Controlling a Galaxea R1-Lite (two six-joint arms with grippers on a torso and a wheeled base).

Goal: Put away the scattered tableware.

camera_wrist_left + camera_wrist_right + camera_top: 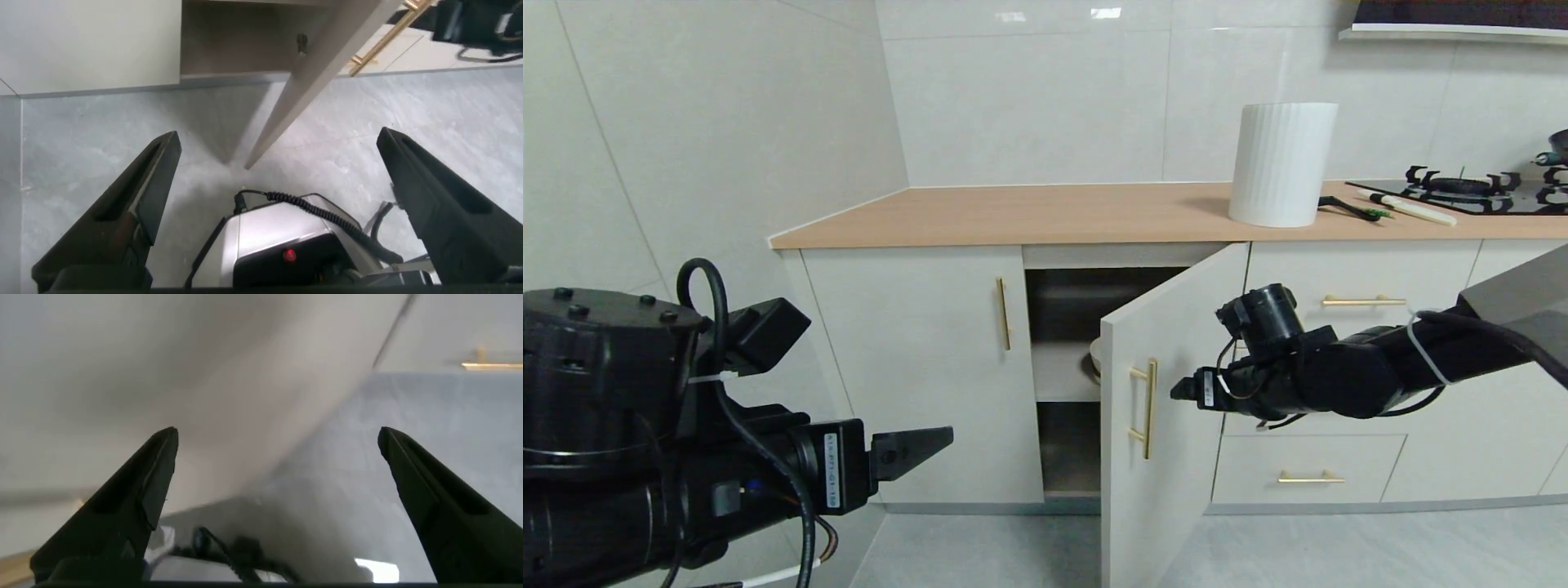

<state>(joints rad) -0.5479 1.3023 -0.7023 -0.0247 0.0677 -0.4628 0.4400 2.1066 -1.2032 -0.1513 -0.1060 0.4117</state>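
Inside cupboard (1066,327), head cam: dish (1094,360) behind door (1176,327); wrist cams: L pincer (278,135), R pincer (278,431) wide.

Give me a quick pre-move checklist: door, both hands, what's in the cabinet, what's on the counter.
1. Cabinet door open: ok, swung out toward the robot.
2. Right hand free: ok, open and empty, beside the door handle without gripping it.
3. Left hand free: ok, open and empty, low at the left, apart from the door.
4. Dish stowed: ok, it sits on the shelf, partly hidden by the door.
5. Countertop finished: cannot tell. Utensils lie by the hob, past the white container.
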